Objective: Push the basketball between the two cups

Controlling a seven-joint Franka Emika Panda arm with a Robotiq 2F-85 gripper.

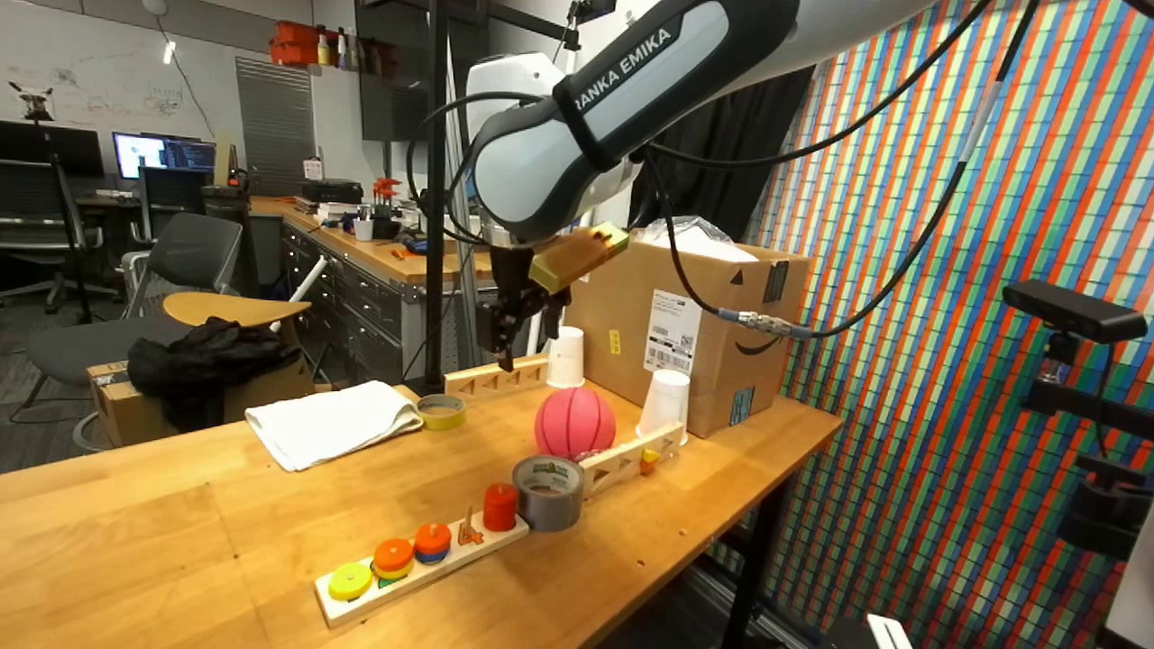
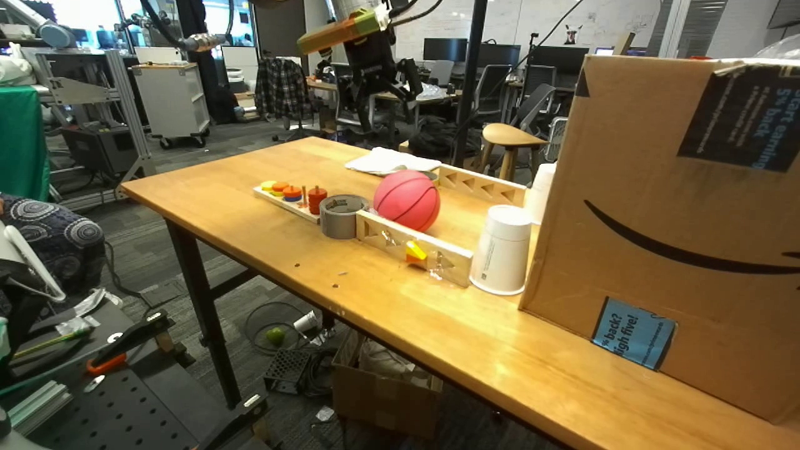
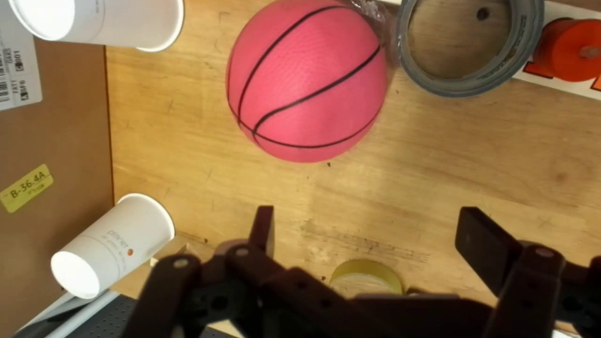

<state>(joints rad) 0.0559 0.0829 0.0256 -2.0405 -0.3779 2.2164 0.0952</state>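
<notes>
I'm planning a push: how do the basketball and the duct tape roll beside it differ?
The basketball is a sphere; the duct tape roll, a hollow ring. The basketball is pinkish-red and dark-seamed, the duct tape roll grey. The basketball stands taller than the duct tape roll. Both sit on the wooden table.

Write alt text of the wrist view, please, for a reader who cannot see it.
A pink basketball lies on a wooden table, seen from above, a grey tape roll to its right. At the left, two white cups stand apart beside a cardboard box. The open gripper shows at the bottom, holding nothing.
</notes>
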